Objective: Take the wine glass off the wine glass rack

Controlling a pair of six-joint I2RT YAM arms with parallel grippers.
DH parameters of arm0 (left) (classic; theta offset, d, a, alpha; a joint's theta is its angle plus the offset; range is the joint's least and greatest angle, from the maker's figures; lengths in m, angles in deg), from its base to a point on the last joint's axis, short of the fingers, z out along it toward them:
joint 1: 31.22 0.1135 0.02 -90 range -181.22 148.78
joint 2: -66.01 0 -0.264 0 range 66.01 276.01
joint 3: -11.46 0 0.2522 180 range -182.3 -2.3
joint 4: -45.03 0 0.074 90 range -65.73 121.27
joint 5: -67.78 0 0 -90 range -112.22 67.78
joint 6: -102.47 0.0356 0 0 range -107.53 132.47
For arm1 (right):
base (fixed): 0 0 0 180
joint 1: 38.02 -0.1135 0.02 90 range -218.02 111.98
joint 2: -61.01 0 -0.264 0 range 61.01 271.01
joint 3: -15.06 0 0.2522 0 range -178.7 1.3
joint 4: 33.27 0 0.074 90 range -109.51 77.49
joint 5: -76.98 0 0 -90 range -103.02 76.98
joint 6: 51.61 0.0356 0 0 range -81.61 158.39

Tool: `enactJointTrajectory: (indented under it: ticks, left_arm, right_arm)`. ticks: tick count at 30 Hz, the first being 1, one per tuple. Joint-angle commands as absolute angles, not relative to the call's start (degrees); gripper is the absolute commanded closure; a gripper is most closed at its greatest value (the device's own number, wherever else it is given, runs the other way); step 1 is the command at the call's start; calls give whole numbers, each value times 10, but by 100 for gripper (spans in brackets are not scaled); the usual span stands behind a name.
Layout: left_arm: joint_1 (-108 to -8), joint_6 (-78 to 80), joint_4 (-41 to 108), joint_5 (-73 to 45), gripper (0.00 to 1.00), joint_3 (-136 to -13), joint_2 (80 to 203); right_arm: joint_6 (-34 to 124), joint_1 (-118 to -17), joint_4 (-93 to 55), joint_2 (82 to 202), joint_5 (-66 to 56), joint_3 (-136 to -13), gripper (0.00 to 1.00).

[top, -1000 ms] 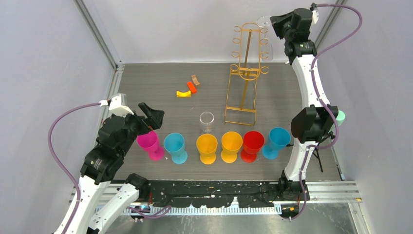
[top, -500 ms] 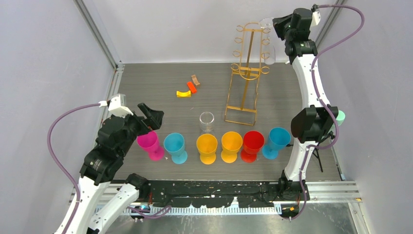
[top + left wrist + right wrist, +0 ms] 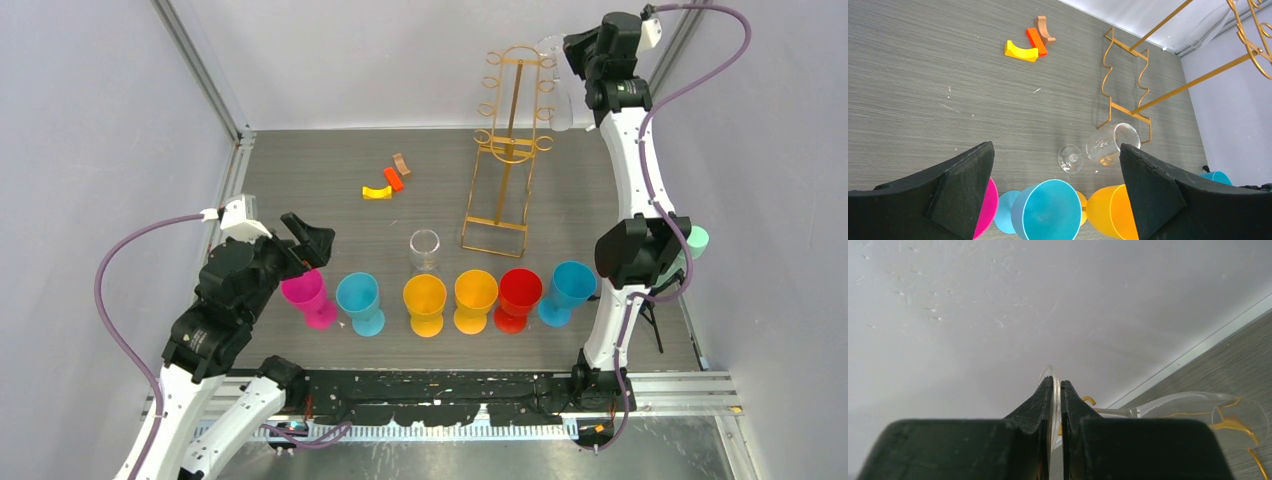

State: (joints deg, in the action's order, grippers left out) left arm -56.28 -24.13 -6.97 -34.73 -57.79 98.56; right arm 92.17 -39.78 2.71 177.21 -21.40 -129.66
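Observation:
The gold wire wine glass rack (image 3: 508, 130) stands at the back of the table and also shows in the left wrist view (image 3: 1128, 95). My right gripper (image 3: 590, 50) is high beside the rack's top right. It is shut on the round foot of a clear wine glass (image 3: 560, 108) that hangs bowl-down next to the right-hand hooks. In the right wrist view the fingers (image 3: 1056, 382) pinch the thin foot edge-on, and the stem and bowl (image 3: 1198, 407) stretch to the right. My left gripper (image 3: 305, 240) is open and empty over the cups (image 3: 1055, 149).
A second clear wine glass (image 3: 425, 250) stands on the table before the rack (image 3: 1110, 145). Several coloured plastic goblets line the front, from pink (image 3: 308, 295) to blue (image 3: 568, 290). Yellow (image 3: 377, 193), orange and brown blocks lie mid-back. A teal cup (image 3: 697, 240) sits past the right edge.
My right gripper has shifted slightly right with the glass foot in it, easing the glass away from the rack's top. The left arm has barely moved.

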Motion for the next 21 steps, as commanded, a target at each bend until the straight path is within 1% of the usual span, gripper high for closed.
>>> enactJointTrajectory:
  ticks: [1,7,14,17,21]
  left_arm:
    - [-564,-233,-69,-357,0,-598,982]
    - [-564,-233,-68,-359,0,-599,983]
    - [-564,-233,-65,-357,0,-599,986]
    - [-564,-232,-62,-354,0,-599,989]
    - [-564,-232,-60,-349,0,-597,992]
  right_arm:
    - [908,-398,7,1777,-237,-1328,100]
    - [901,-398,13,1784,-245,-1331,100]
    - [899,-398,4,1759,-247,-1318,100]
    - [899,-399,-3,1735,-252,-1306,100]
    - [891,-403,-33,1687,-275,-1257,100]
